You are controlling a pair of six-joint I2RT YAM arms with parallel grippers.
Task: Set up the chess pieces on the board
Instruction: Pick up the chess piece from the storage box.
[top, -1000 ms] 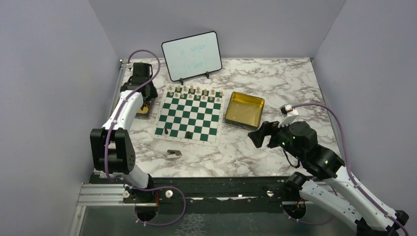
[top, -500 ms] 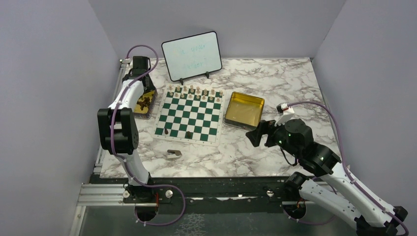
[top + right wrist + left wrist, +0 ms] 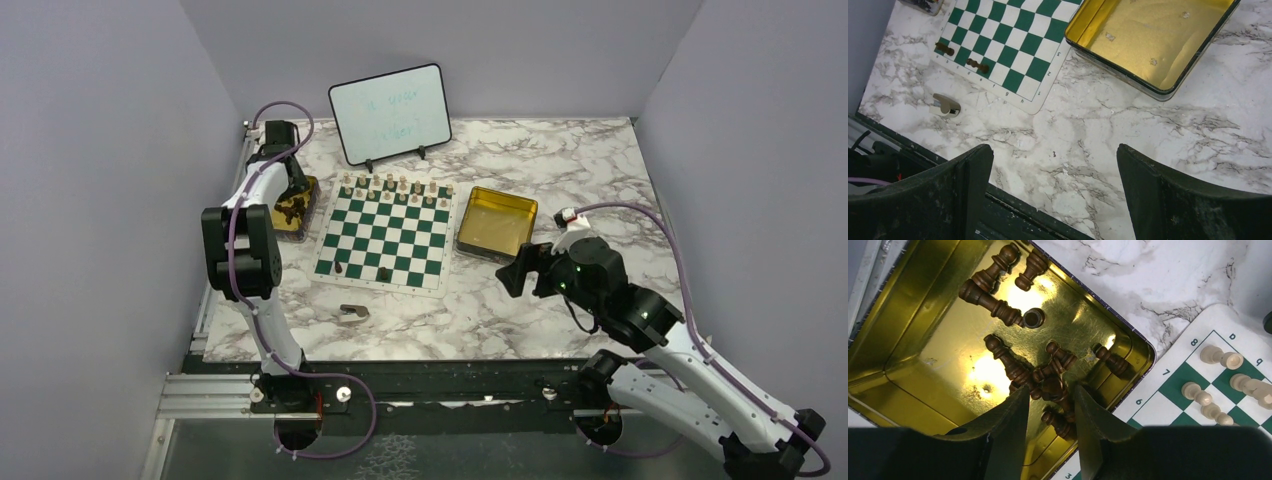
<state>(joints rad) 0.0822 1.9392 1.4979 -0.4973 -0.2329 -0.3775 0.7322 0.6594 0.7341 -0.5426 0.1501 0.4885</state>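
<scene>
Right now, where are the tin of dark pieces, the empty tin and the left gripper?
tin of dark pieces (image 3: 943, 335): left wrist view, bare gold floor.
empty tin (image 3: 1153, 35): right wrist view, inner floor.
left gripper (image 3: 1050, 390): left wrist view, midway between its fingertips.

We record, by colour:

- Board (image 3: 382, 236): dark green and white checks, white border.
- Light chess pieces (image 3: 1220, 356): pale tan wood.
- Dark chess pieces (image 3: 990, 301): deep brown.
- Left tin (image 3: 938, 355): shiny gold inside.
- Right tin (image 3: 497, 222): gold inside, dark rim.
- Table (image 3: 560, 160): white marble, grey veining.
- Whiteboard (image 3: 390, 112): white, black frame, faint green writing.
- Scrap (image 3: 352, 313): brownish-grey.
- Cable (image 3: 285, 104): purple.
</scene>
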